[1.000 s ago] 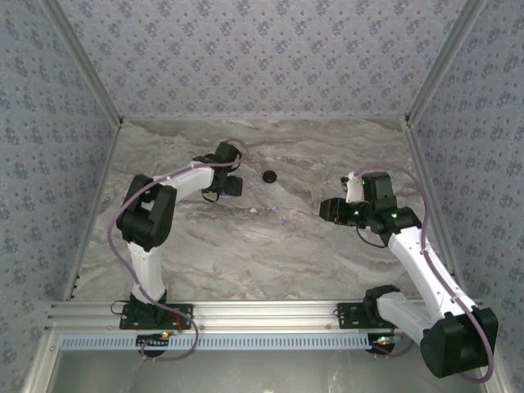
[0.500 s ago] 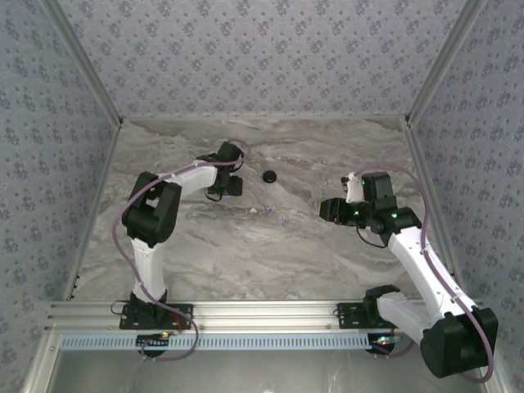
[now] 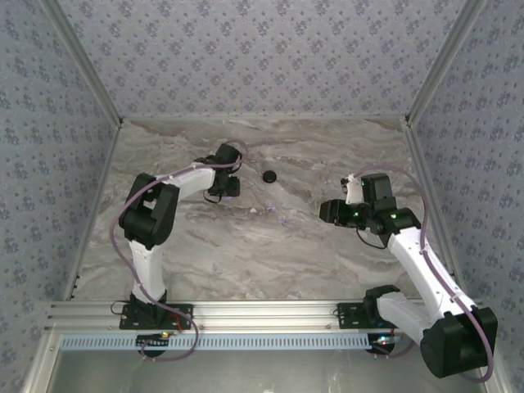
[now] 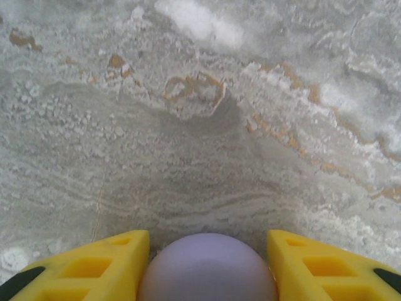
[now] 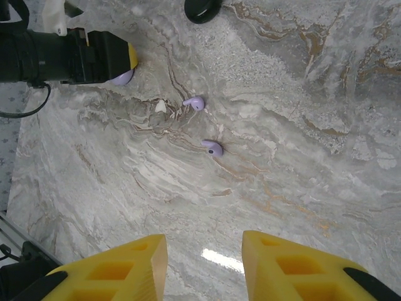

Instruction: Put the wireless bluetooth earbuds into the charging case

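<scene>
Marble bench (image 3: 246, 246): left claw (image 4: 207, 243) clamped on the lilac charging case (image 4: 207, 273); right claw (image 5: 203, 244) partly open, empty, facing two lilac earbuds (image 5: 195, 101) mid-bench.

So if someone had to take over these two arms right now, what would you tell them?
Left hand: shut on a lilac rounded case, apparently the charging case, down at the marble table.
Right hand: open and empty, above the table.
Earbuds: two lilac earbuds lie loose on the table between the hands, the second one apart from the first.
Done: case grasped; neither earbud is in it.
Left: pick up each earbud and seat both in the case.
</scene>
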Robot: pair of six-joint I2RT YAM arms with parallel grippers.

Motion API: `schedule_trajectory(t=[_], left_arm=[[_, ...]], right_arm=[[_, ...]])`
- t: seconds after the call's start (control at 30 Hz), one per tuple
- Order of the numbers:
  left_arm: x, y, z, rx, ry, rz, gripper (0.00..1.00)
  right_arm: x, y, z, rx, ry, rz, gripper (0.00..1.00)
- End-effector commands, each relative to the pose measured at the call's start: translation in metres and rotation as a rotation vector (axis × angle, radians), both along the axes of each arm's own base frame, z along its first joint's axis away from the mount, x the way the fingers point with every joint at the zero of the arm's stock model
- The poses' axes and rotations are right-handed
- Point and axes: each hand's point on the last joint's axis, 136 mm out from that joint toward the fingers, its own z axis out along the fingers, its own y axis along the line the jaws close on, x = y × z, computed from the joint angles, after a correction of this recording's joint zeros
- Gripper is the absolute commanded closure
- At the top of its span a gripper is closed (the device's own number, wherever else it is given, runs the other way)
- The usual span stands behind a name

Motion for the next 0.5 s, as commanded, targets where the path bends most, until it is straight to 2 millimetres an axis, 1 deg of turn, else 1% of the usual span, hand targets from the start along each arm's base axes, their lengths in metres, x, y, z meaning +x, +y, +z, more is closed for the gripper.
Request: schedule_trajectory(t=[0.0,0.2,0.37,0.47], left_arm=[[-0.028,-0.005,0.002,-0.029,0.054,-0.005,0.54],[-0.050,-0.023,0.020,-0.049,0.034,-0.029,0.54],[-0.073,-0.040,0.027,-0.075,0.022,-0.034,0.54],[-0.085,-0.055,0.032,-0.098,0.009,-0.047,0.54]], right_arm=[[-0.002,-0.003,-0.005,-0.010,0.009,-0.009,0.62],[-0.001,-0.002,-0.013,-0.009,0.035,-0.008,0.62],[0.000,0.000,-0.020,-0.014,0.056,-0.002,0.61],[0.000,0.002,-0.023,-0.017,0.066,0.002,0.61]])
